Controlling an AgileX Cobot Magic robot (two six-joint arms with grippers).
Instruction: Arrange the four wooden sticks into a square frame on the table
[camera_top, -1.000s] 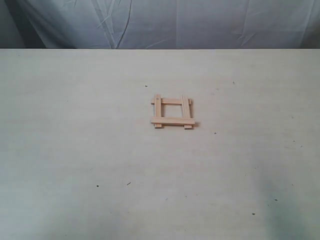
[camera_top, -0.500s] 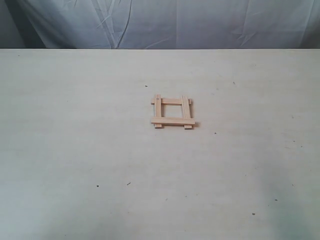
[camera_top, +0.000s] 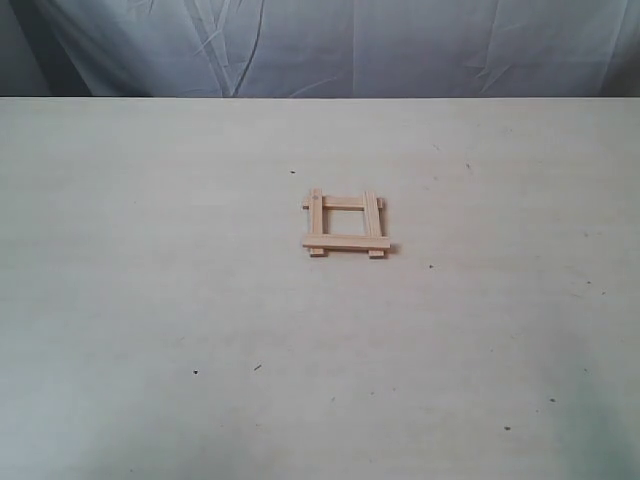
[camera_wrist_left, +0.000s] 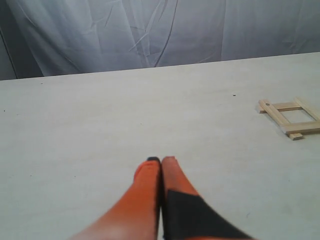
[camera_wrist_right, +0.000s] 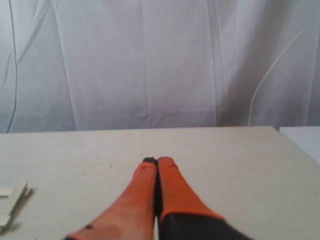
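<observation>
The four short, flat slats of pale wood (camera_top: 345, 241) look like bare, unvarnished timber, matt, with smooth planed faces. The broad cream surface (camera_top: 150, 300) under them shows a faint wood grain and a dull, smooth finish flecked with tiny dark specks. Behind it hangs a grey cloth backdrop (camera_top: 400, 50), soft, wrinkled and matt. The left gripper's (camera_wrist_left: 160, 161) orange fingers (camera_wrist_left: 147, 182) look like smooth plastic with a slight sheen, partly under a matt black covering (camera_wrist_left: 200, 220). The right gripper's (camera_wrist_right: 158, 161) fingers (camera_wrist_right: 172, 185) look the same.

The left hand (camera_wrist_left: 160, 161) and right hand (camera_wrist_right: 157, 161) have tapered orange fingers (camera_wrist_left: 144, 200) (black patches near base).
</observation>
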